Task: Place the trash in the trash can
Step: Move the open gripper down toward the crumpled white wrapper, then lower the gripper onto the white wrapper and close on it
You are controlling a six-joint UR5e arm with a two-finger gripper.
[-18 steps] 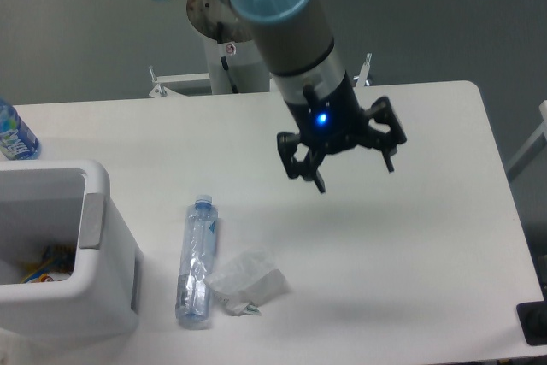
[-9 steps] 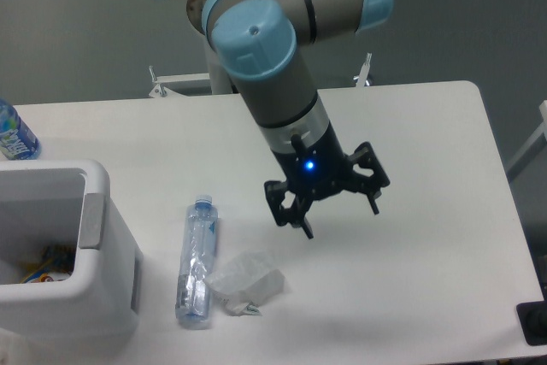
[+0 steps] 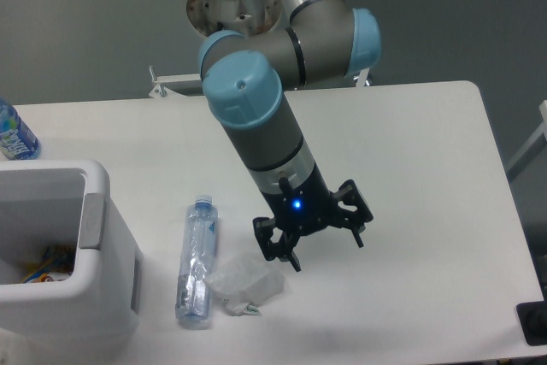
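A crumpled white wad lies on the white table near the front edge. Just left of it a slim clear bottle with a blue cap lies flat, cap pointing away from me. The white trash can stands at the front left with some colourful scraps inside. My gripper hangs open above the table, just right of and above the wad, with nothing between its fingers.
Another bottle with a blue-and-white label stands at the far left edge behind the can. The arm's base sits behind the table's back edge. A dark object is at the front right corner.
The gripper has come down and moved left and toward the front, from mid-table to just beside the wad. It stayed open. The trash has not moved.
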